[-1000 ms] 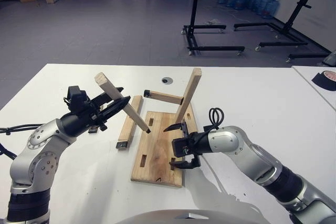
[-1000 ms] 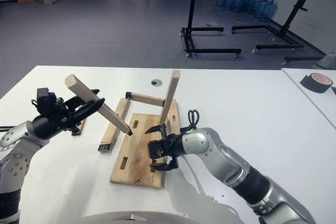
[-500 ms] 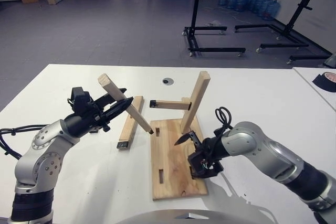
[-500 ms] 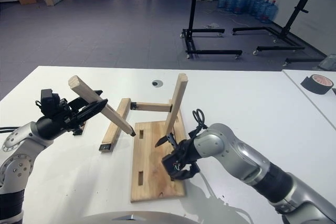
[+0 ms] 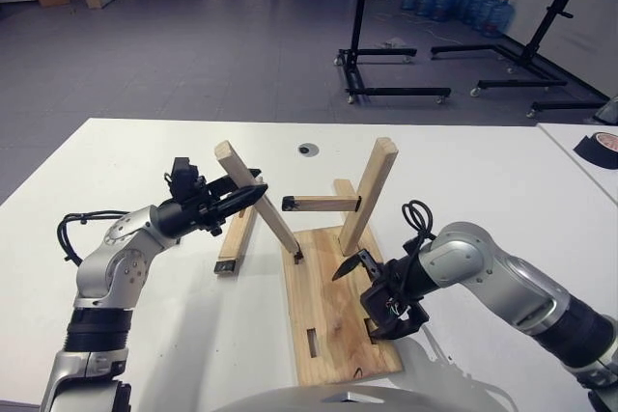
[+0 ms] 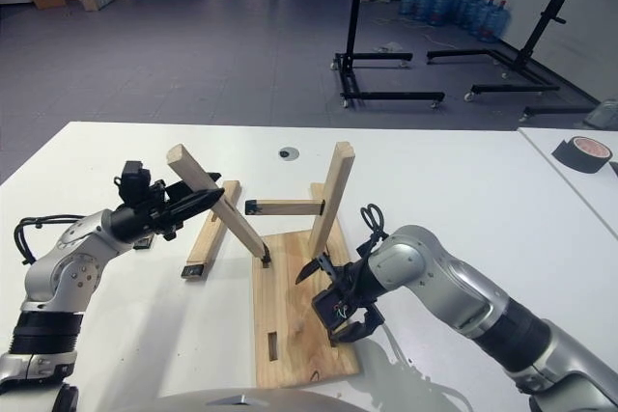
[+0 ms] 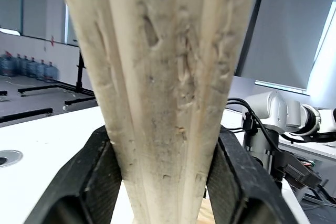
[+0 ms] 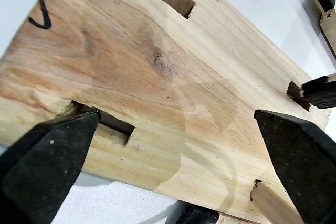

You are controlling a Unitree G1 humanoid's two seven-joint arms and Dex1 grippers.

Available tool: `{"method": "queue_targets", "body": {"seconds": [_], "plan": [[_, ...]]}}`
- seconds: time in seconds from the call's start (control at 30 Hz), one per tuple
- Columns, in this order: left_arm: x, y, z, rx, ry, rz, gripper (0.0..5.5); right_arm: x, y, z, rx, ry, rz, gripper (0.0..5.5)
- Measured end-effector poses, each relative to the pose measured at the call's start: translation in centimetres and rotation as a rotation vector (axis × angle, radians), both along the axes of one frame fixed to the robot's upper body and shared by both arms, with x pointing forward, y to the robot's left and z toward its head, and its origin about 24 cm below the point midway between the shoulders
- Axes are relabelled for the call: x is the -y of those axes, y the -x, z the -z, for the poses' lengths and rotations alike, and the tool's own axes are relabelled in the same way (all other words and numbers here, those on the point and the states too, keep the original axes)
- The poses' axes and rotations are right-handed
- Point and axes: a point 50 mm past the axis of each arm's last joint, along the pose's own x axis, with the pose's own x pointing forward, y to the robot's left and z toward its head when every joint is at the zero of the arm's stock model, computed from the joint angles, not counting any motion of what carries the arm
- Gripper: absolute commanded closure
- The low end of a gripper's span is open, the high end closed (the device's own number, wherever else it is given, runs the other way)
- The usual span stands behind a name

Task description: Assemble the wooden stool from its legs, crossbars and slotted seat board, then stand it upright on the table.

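I see my left gripper (image 5: 246,198) clamped on a tilted leg (image 5: 277,227), foot touching the seat board (image 5: 333,325) at its far-left corner, board flat near the table (image 5: 502,190) front edge, right gripper (image 5: 359,301) fingers apart over its right edge

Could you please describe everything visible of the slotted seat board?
The slotted seat board is a pale, knotty wooden plank with rectangular slots, lying flat on the white table. A standing leg leans in its far right slot; a second leg, held in the left gripper, touches it tip-first at the far left slot. The open right gripper hangs at its right edge.
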Motion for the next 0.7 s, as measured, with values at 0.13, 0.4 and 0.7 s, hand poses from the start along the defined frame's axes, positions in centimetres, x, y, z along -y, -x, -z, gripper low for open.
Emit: {"method": "queue_targets", "body": {"seconds": [0.13, 0.4, 0.7], "plan": [[0.4, -0.4, 0.2, 0.014, -0.035, 0.03, 3.46, 0.0, -0.1, 0.0, -0.003, 0.0, -0.001, 0.1], [0.9, -0.9, -0.5, 0.041, -0.134, 0.095, 3.46, 0.0, -0.3, 0.0, 0.001, -0.003, 0.011, 0.1], [0.5, -1.3, -1.6, 0.027, -0.236, 0.138, 3.46, -0.3, -0.3, 0.1, 0.002, -0.009, 0.02, 0.1]]}}
